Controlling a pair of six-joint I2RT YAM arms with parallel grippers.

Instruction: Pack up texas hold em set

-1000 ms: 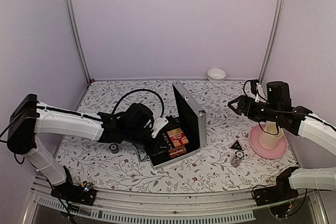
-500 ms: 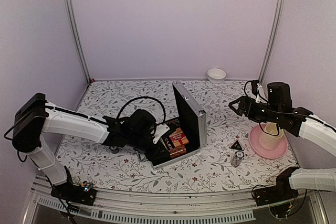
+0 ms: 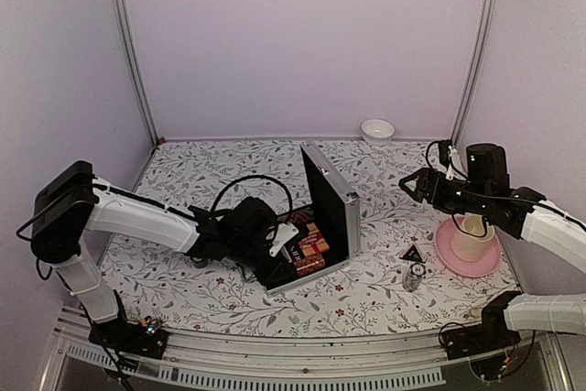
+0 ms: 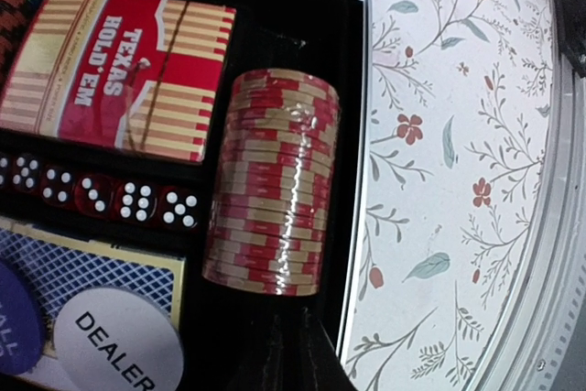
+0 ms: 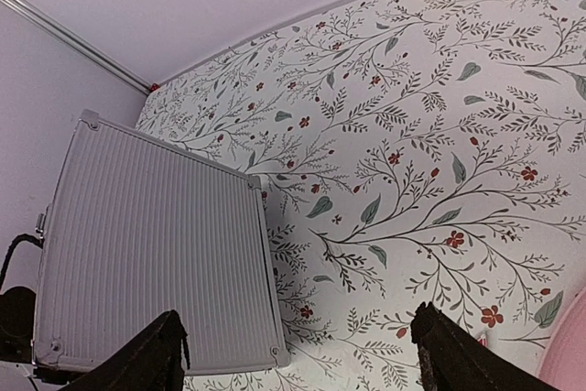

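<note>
The briefcase (image 3: 331, 197) stands open in the middle of the table (image 3: 385, 292), with the red chips (image 4: 275, 180) lying inside. The left gripper (image 4: 291, 362) is closed, just beside the chips. The right gripper (image 5: 302, 354) is open, to the right of the briefcase.

One silver aluminium briefcase (image 3: 331, 191), one red card deck (image 4: 114, 70), one blue card deck (image 4: 82, 267), one red-and-cream chip stack (image 4: 275, 180), one white bowl (image 3: 377, 129).

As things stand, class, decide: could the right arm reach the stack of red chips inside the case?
Probably not directly: the case's raised lid stands between the right gripper and the red chips, and the left gripper sits beside them.
</note>
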